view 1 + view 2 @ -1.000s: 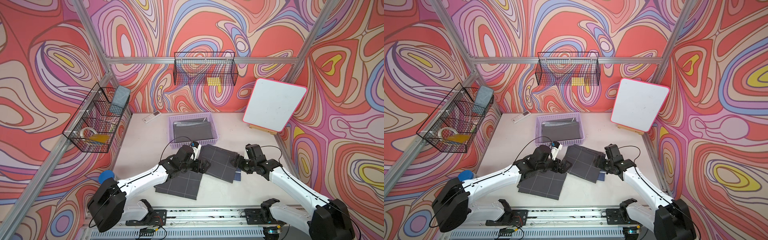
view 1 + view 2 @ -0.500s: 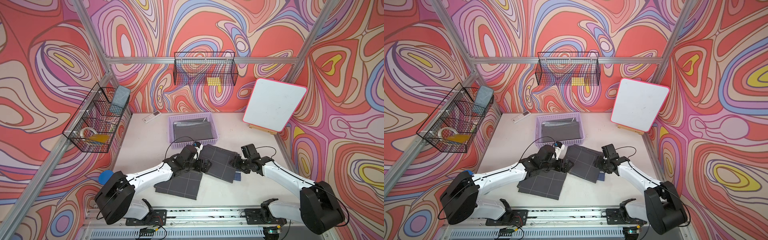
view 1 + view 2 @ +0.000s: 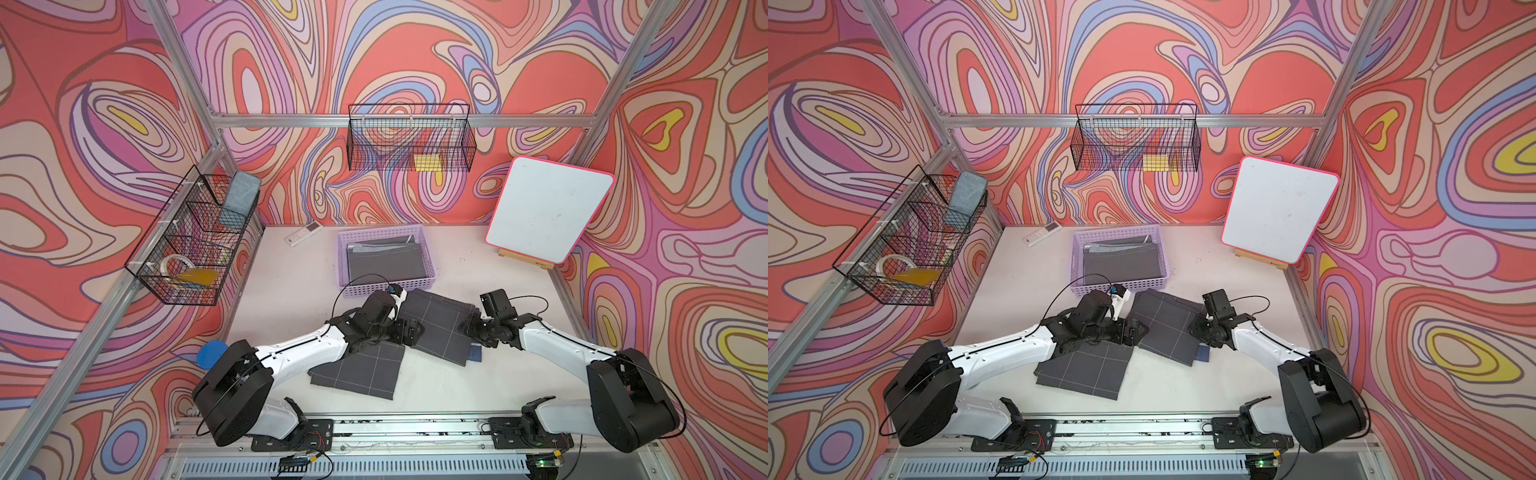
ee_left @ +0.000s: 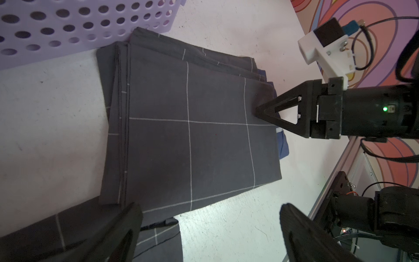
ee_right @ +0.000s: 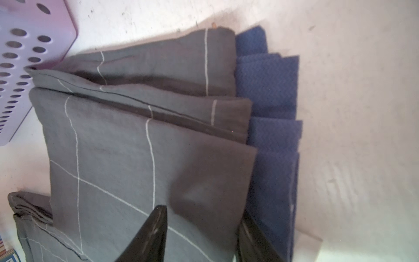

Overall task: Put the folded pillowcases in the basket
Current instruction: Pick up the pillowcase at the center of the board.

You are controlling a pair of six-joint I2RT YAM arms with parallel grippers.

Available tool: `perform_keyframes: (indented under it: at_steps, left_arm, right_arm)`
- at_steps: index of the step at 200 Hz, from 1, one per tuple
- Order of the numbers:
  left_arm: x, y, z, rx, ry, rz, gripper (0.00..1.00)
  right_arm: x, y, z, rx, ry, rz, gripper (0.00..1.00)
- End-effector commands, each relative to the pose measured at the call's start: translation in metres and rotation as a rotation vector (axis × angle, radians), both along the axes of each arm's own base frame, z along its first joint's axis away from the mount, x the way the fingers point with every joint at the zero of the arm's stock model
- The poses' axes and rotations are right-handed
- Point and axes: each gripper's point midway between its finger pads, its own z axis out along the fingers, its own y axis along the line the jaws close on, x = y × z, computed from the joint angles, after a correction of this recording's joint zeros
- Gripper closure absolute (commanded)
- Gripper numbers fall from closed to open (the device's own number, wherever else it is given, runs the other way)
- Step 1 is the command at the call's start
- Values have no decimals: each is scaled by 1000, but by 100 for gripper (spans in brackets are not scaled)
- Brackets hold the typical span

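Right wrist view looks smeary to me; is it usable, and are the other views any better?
Right wrist view: soft throughout, basket corner and right gripper smeared, but the pillowcase folds are readable. Left wrist view: sharp on the pillowcase, with a bright glare patch on the table. Both top views: evenly lit and crisp.

blue cloth (image 5: pixel 269 90) — mostly under pillowcase stack (image 5: pixel 136 147) | right pincer (image 5: pixel 203 213) grip — unclear
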Motion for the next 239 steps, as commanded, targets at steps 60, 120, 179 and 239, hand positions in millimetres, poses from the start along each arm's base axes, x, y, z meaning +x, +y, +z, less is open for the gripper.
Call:
perform_keyframes:
  at_steps: [60, 120, 179, 239]
  left_arm:
    - [3, -7, 4, -9, -11, -2, 1]
    - [0, -15, 1, -5, 3, -35, 1]
    - [-2, -24, -7, 8, 14, -54, 1]
    - [10, -9, -12, 80, 0, 46, 1]
  right_arm:
    - [16, -11, 6, -52, -37, -1, 76]
    - [3, -4, 0, 5, 27, -3, 45]
    - [-9, 12, -11, 112, 52, 19, 48]
    - [4, 24, -2, 188, 0, 22, 67]
